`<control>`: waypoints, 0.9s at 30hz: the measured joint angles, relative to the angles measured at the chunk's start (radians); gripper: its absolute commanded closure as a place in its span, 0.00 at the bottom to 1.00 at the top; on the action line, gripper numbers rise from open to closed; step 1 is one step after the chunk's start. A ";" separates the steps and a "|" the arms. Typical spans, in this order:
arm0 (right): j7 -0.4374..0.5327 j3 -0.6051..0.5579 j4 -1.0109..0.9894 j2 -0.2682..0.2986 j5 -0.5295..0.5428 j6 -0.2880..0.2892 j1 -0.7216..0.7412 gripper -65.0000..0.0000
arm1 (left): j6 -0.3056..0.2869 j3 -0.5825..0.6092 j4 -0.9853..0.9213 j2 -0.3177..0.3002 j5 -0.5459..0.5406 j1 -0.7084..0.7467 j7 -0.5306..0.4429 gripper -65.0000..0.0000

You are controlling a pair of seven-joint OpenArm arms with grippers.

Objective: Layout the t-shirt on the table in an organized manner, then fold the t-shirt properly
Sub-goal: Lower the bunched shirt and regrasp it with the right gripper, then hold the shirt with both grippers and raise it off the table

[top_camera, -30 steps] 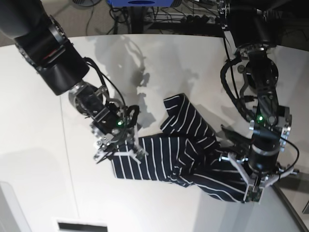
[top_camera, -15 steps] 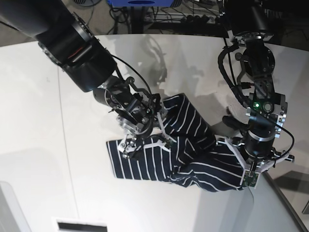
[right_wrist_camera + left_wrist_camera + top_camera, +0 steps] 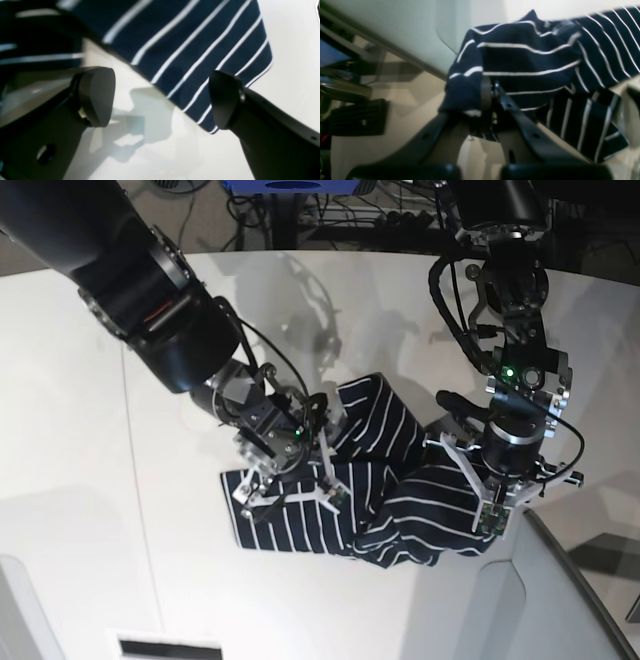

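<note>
Layout step, not folding yet: the t-shirt (image 3: pixel 360 495) lies bunched and crumpled mid table (image 3: pixel 80 430), one end pinched tight in the left gripper (image 3: pixel 488 100) and lifted near the table's edge. The right gripper (image 3: pixel 161 100) is down with jaws spread wide and empty over a flat striped corner. Next move likely calls for the right one to clamp that corner, then both to pull apart and flatten the cloth.

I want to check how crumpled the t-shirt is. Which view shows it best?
The base view: the whole t-shirt shows, bunched between both arms. The left wrist view shows much of it beyond the fold pinched in that arm's jaws, but not all; the right wrist view shows only a flat striped edge.
</note>
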 measured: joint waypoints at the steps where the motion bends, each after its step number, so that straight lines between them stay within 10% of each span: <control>1: 0.009 0.000 -0.016 0.001 -0.005 -0.001 0.010 0.18 | 0.000 0.000 0.000 0.000 0.000 0.002 0.000 1.00; 9: 0.103 0.000 -0.052 0.001 -0.002 0.000 0.014 0.30 | 0.003 -0.014 0.000 -0.001 0.003 -0.007 -0.004 1.00; 22: 0.103 0.000 -0.056 0.000 -0.001 0.000 0.006 1.00 | 0.003 -0.012 0.000 -0.001 0.003 -0.013 -0.004 1.00; 27: 0.102 0.000 -0.056 0.000 -0.002 0.000 0.006 1.00 | 0.003 -0.014 0.000 -0.004 0.003 -0.013 -0.004 1.00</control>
